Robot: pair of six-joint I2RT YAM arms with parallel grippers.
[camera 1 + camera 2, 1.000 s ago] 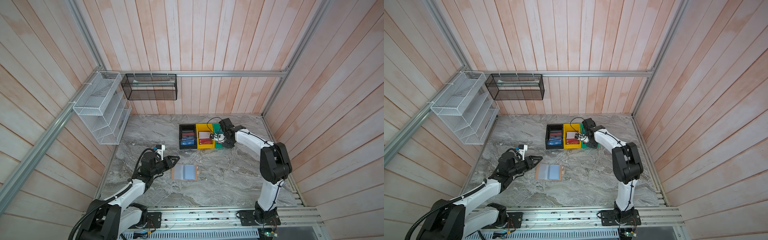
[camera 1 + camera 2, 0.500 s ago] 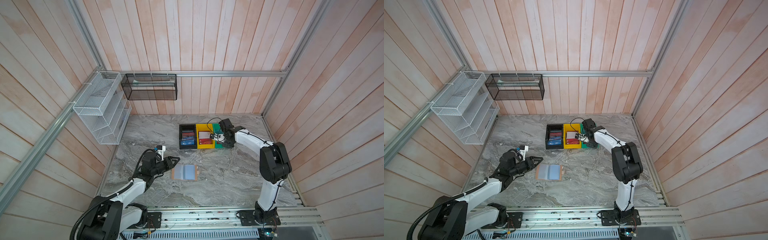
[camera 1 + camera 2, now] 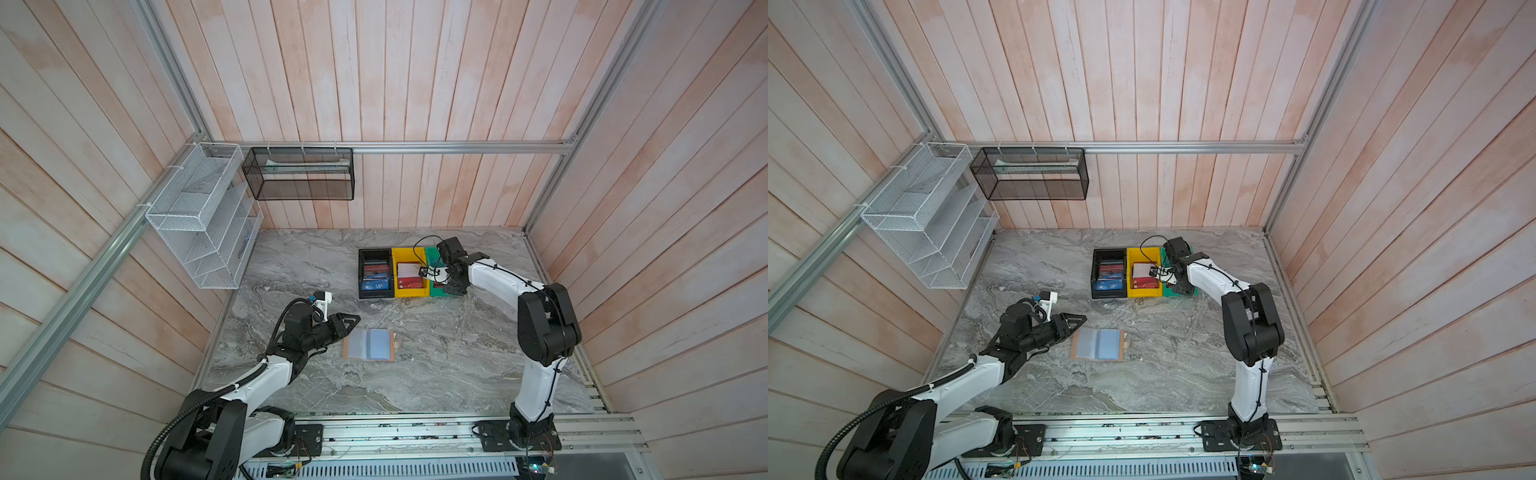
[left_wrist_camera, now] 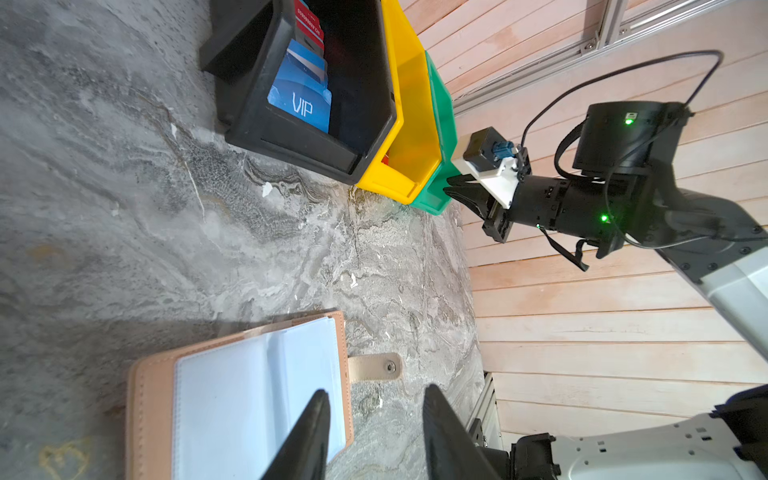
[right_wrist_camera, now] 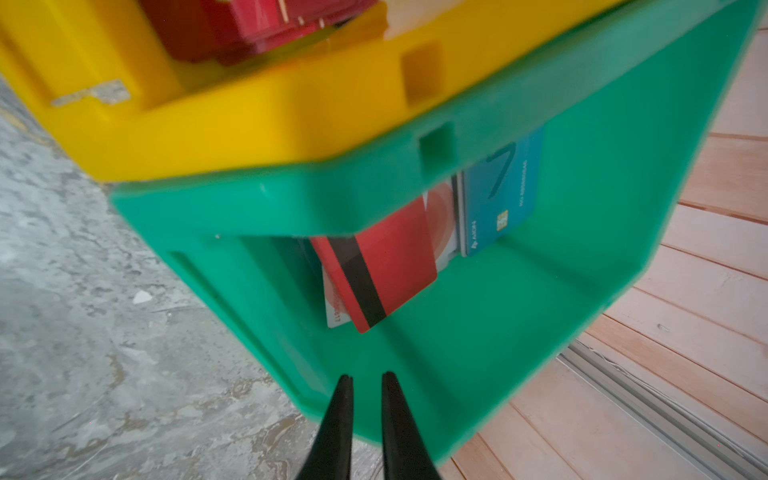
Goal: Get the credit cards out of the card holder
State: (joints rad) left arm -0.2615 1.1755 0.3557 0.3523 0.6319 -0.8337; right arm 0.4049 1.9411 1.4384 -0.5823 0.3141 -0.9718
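Right gripper point(image 5: 368, 375) stood parted, empty, over green bin point(image 5: 519, 332) with dark red card point(image 5: 386, 257); my left gripper point(image 4: 376, 390) spread by card holder point(image 4: 149, 399). Deposit judged; next inspect sleeves point(image 4: 249, 395).

Spread card holder point(image 4: 241, 399) lies near black bin point(image 4: 291, 151).

left gripper point(image 4: 374, 395) low, angled down, jaws apart, empty, tips just beside holder point(image 3: 370, 345). right arm stretched well beyond holder; right gripper point(image 5: 368, 376) jaws narrowly parted, empty.
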